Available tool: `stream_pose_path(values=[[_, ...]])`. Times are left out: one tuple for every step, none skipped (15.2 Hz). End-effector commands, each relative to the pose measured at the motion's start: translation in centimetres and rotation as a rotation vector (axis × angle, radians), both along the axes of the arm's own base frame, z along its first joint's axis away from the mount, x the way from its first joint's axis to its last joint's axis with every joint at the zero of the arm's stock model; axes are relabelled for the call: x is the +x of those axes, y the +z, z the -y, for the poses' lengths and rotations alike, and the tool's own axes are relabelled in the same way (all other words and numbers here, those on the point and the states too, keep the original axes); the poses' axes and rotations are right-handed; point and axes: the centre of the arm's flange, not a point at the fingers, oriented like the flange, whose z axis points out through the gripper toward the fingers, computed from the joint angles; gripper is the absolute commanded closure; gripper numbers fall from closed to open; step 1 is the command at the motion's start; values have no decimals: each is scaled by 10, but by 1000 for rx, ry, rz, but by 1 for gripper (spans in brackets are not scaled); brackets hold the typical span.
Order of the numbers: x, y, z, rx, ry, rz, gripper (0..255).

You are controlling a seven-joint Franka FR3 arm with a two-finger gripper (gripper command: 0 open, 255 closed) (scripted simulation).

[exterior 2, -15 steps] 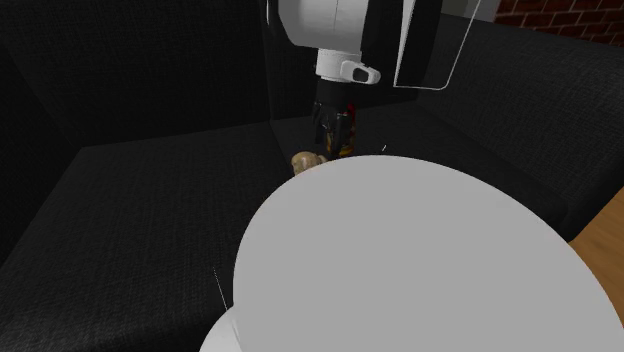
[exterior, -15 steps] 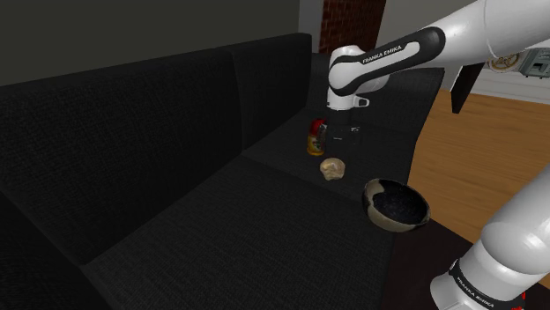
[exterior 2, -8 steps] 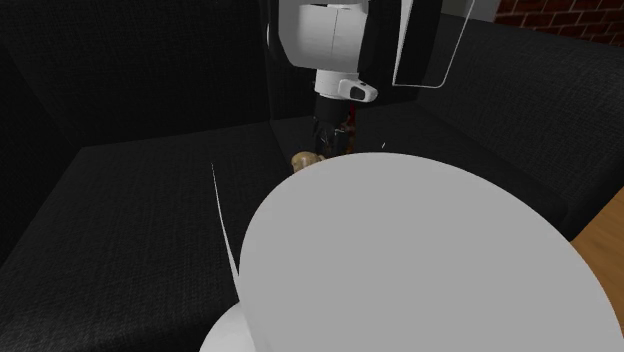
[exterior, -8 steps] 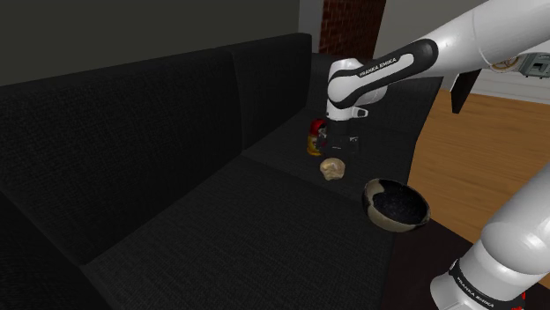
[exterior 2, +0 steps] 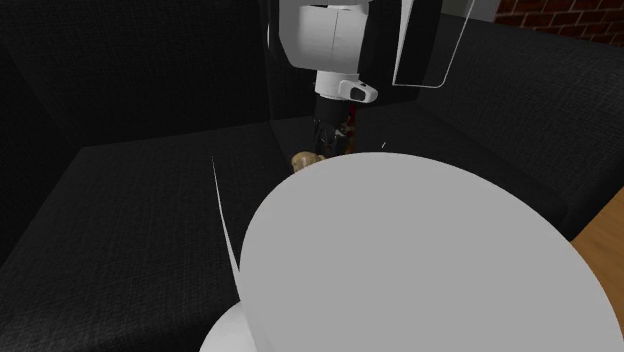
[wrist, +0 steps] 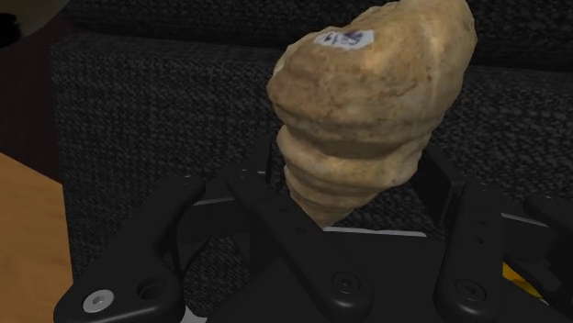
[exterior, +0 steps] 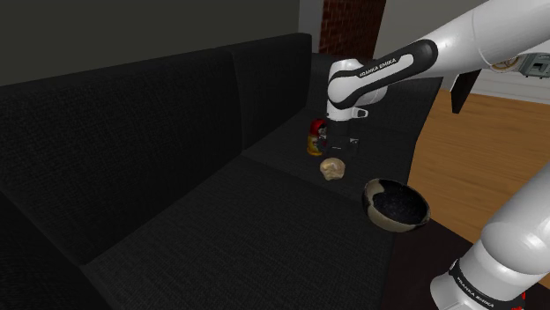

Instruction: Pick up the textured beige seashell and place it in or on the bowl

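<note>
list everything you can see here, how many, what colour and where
seashell: 1, beige, ridged, lying on the sofa seat just under the gripper
bowl: 1, dark inside, pale mottled outside, on the dark brown stand at the seat's front edge, apart from the seashell
small object: 1, red and yellow, on the seat behind the gripper; cannot tell what it is
sofa: 1, black
floor: brown wood, at the shoulder view's right
brick wall: 1 strip, red-brown, behind the sofa
arm: 1, white with dark joints
gripper: 1, black, open over the seashell
</note>
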Motion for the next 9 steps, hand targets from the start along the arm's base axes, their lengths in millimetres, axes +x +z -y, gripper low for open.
stream_pose_path(values=[[0,0,0,0,0,0,255],[0,0,-1,0,0,0,255],[0,0,-1,0,0,0,255],[0,-1,-1,0,0,0,255],[0,-1,-1,0,0,0,255],[0,-1,0,0,0,0,255],[0,-1,-1,0,0,0,255],[0,-1,0,0,0,0,255],[0,5,0,0,0,0,255]])
